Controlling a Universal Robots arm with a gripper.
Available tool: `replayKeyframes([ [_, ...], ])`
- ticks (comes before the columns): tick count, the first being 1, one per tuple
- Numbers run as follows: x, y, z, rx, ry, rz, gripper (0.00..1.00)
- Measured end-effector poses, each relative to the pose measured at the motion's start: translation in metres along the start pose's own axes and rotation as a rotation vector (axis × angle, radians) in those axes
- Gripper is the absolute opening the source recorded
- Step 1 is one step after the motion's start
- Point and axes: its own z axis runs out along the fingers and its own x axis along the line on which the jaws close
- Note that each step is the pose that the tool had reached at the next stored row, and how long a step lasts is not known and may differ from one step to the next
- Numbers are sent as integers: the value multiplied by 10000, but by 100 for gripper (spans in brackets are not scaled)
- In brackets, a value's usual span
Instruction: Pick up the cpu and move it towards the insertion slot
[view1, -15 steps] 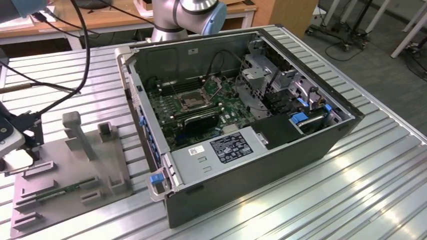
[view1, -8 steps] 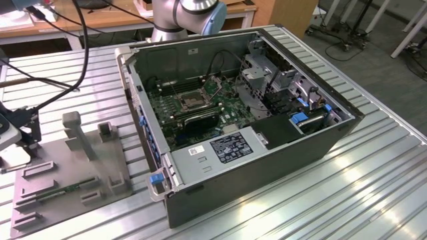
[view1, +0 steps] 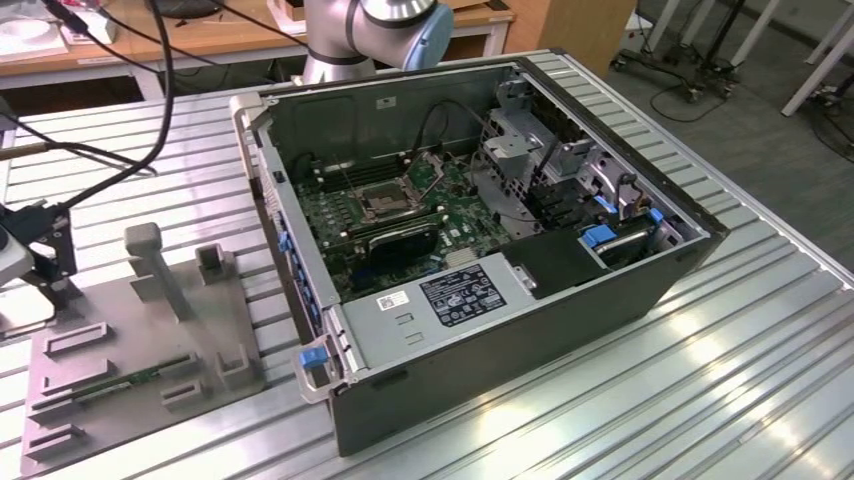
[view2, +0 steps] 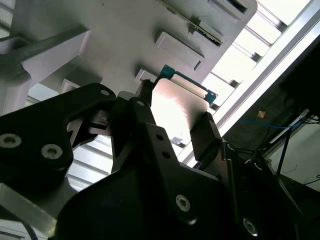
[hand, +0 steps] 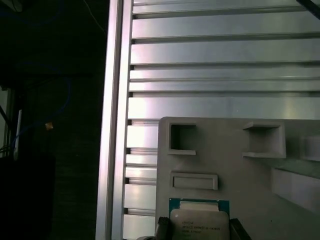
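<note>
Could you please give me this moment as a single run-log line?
stage: grasp | end effector: shut on cpu | place: at grey fixture tray | insertion slot: in open computer case

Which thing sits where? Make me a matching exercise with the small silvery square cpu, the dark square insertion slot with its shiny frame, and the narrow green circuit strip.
Things:
1. small silvery square cpu
2. dark square insertion slot, shiny frame
3. narrow green circuit strip

Places:
A. lying in the grey fixture tray
B. on the green board inside the open computer case
C. between the black gripper's fingers

Pairs: 1-C, 2-B, 3-A.
</note>
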Motion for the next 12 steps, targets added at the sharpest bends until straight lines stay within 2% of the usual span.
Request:
replayKeyframes([
  [7, 0, 5, -116, 0, 0, 0, 55],
  [12, -1, 5, -119, -1, -2, -1, 55],
])
